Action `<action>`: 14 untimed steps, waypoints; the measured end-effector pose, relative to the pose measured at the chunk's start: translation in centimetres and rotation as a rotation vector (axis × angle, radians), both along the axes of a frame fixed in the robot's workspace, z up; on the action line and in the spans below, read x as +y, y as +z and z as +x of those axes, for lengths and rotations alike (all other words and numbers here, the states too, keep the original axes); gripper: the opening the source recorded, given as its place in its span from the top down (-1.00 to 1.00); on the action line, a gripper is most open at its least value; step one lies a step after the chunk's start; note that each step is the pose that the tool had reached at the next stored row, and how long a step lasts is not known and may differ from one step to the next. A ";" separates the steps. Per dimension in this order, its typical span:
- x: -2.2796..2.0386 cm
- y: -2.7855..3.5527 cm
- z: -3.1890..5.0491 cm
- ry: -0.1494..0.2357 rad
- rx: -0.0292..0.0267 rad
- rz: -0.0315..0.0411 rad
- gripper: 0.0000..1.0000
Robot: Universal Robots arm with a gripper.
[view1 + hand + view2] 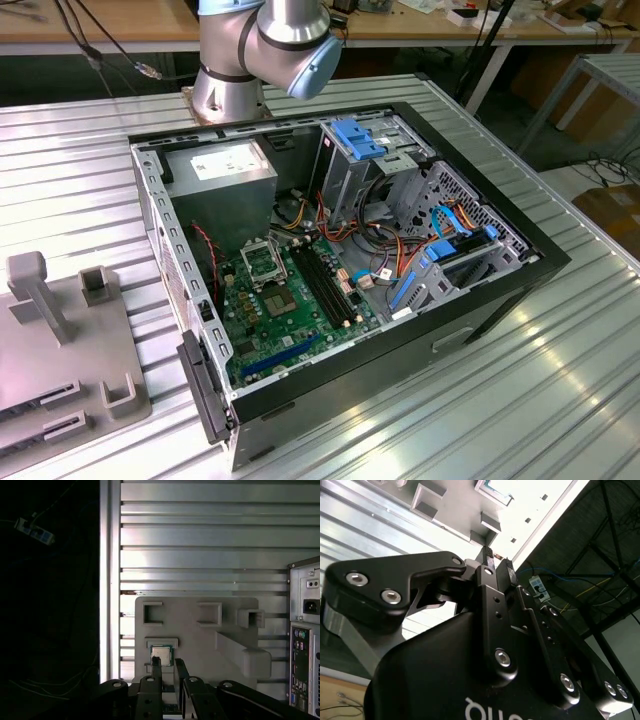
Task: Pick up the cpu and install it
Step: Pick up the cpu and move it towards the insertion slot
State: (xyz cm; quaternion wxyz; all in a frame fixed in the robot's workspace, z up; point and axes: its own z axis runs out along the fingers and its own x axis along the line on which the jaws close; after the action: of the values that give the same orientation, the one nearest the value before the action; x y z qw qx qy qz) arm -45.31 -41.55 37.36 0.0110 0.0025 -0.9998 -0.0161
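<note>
Over the grey tray (200, 630), the claw (168, 661) hangs with its fingers close together. There is a slim gap between them, and they pinch nothing. The second wrist view shows the same: tips near each other, with light between them.

Just beyond the tips, the cpu (161, 655) lies flat in a shallow pocket of the tray, metal top up. It looks apart from the claw, though I cannot tell how near.

The tray (40, 380) sits at the lower left of the exterior view, on the ribbed table (560, 400), beside the open case (400, 340). The socket (262, 262) is mid-frame on the board, well apart from the tray.

Handling, by judgement:
- **Weight and stiffness:** light, thin and stiff.
- **Surface:** the smooth lid is likely slippery.
- **Fragile part:** the underside contacts are probably delicate.
- **Where to hold:** two opposite edges with a gentle squeeze, kept level.
</note>
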 end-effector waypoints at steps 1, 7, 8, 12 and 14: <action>0.00 0.00 0.00 0.000 0.0000 0.0000 0.51; 0.00 -0.04 -0.01 0.051 0.0002 -0.0001 0.51; 0.00 -0.11 -0.02 0.080 -0.0001 0.0001 0.51; -0.05 -0.70 -0.16 0.117 0.0013 0.0000 0.51; -0.22 -0.85 -0.20 0.118 0.0031 -0.0005 0.51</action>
State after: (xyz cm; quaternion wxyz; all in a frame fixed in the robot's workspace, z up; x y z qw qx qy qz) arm -45.51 -41.77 36.51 0.0135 0.0616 -0.9979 -0.0151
